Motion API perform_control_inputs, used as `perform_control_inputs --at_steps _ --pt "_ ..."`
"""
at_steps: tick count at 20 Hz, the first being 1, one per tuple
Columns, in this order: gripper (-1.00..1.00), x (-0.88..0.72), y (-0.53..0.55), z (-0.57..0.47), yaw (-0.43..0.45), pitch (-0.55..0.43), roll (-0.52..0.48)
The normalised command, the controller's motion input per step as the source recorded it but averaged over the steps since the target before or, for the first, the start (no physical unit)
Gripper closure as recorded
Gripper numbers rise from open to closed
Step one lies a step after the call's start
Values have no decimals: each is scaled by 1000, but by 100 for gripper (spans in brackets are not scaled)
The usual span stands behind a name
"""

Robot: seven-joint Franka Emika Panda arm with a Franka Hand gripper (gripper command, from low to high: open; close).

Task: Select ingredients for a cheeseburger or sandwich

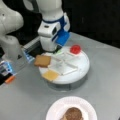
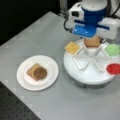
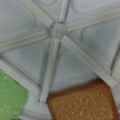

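grey table (image 1: 105, 82) carries a white divided tray (image 2: 90, 75) and a white plate (image 2: 51, 75). arm (image 1: 51, 15) stands low over the tray's far side in both front views, blue-trimmed gripper (image 2: 92, 37) just above a tan toast (image 2: 92, 42). the jaws stand wide apart and hold nothing. on the plate, a toast base (image 2: 31, 70) with brown patty (image 2: 40, 73) on top: stack begun, not capped. left in the tray: cheese (image 2: 72, 47) in the next compartment at a front view's left, green leaf (image 2: 112, 49) on the toast's other side, red disc (image 2: 113, 68) beyond that. wrist view looks down on the tray's hub (image 3: 58, 28) and dividers, toast (image 3: 82, 102) at bottom right, leaf (image 3: 11, 97) at bottom left. judged step: picking the second toast, though cheese is still unplaced. the toast hangs partly over the tray's rim in a front view (image 1: 42, 60), so a grip calls for square alignment and a straight lift clear of the dividers.
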Motion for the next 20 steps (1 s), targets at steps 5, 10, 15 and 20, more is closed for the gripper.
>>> perform_control_inputs --at_steps 5,10,15,20 --pt "-100 363 -215 67 -183 107 156" --pt "-100 312 -245 77 -152 115 110" --pt "-100 356 -275 120 15 126 62" --pt "-100 242 -324 87 118 110 159"
